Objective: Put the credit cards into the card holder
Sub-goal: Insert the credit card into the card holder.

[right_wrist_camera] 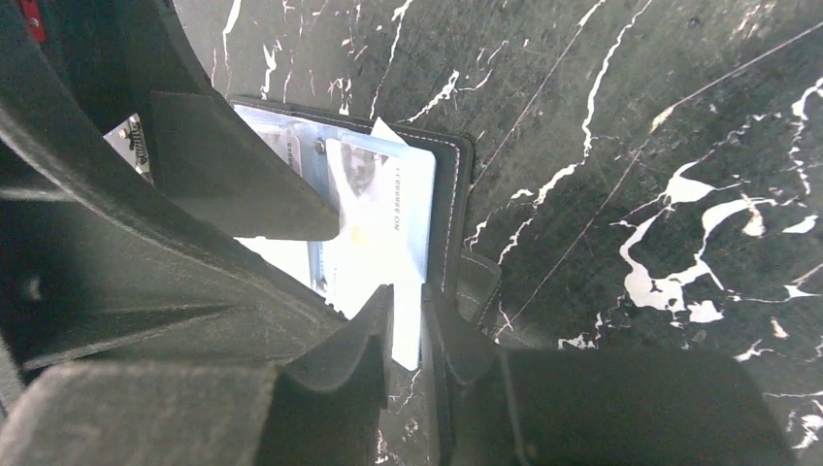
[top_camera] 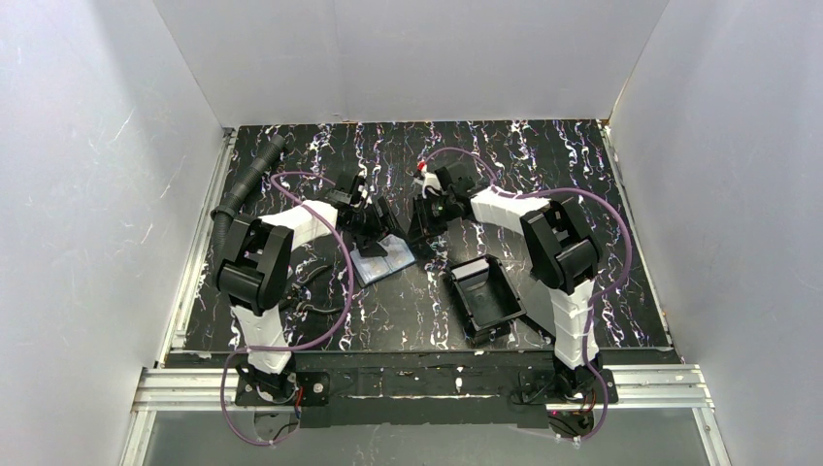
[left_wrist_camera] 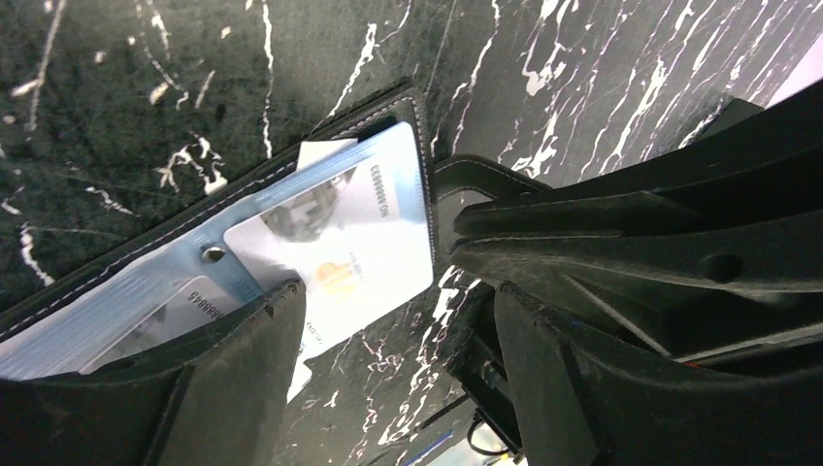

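Observation:
The card holder [top_camera: 383, 260] lies open on the black marbled table, pale blue inside, between the two grippers. In the left wrist view a white credit card [left_wrist_camera: 340, 243] with a portrait lies on its right half, and a second card [left_wrist_camera: 175, 311] sits in a left pocket. My left gripper [left_wrist_camera: 398, 291] hovers over the holder's far edge, open wide with nothing between its fingers. My right gripper [right_wrist_camera: 408, 291] stands at the holder's edge by the snap tab [right_wrist_camera: 477, 286], its jaws a narrow slit apart. A white card corner [right_wrist_camera: 408, 335] shows through the slit.
A black rimmed tray [top_camera: 482, 296] sits in front of the right arm. A corrugated black hose [top_camera: 247, 184] runs along the back left edge. White walls close the table on three sides. Purple cables loop over both arms.

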`<state>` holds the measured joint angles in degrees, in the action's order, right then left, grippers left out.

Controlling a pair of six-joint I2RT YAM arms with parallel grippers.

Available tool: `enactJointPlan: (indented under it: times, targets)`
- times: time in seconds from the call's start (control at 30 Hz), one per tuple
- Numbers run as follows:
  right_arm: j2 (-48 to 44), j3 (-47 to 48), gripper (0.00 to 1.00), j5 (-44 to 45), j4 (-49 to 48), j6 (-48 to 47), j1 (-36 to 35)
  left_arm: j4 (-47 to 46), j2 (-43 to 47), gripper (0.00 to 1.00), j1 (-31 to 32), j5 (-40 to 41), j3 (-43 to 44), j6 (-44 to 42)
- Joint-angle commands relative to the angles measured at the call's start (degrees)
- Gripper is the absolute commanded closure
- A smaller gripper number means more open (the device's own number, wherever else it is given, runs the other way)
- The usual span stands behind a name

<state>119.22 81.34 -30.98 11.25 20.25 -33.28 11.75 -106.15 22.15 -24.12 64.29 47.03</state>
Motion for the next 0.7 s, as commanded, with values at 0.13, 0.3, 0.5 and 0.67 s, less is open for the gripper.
enactJointPlan:
  times: [0.13, 0.3, 0.5, 0.67]
  targets:
    - [-3.77, -5.33, 0.7, -6.16, -8.21, 6.88, 1.88, -2.79, -0.86, 0.3, 0.48, 1.17, -2.51, 0.76]
    - [-3.85, -5.71, 0.7, -6.31, -7.81, 6.26, 1.82, 0.77, 4.96, 0.23, 0.47, 3.17, -3.1, -1.96]
    - [-4.31, -4.64, 0.7, -5.28, -6.67, 4.64, 1.02, 7.9, 6.62, 0.2, 0.44, 4.34, 0.73, -4.86]
    - [-4.24, -4.11, 0.7, -5.9, -7.36, 5.19, -0.04, 8.93, 3.88, 0.21, 0.54, 3.87, 1.83, -4.26]
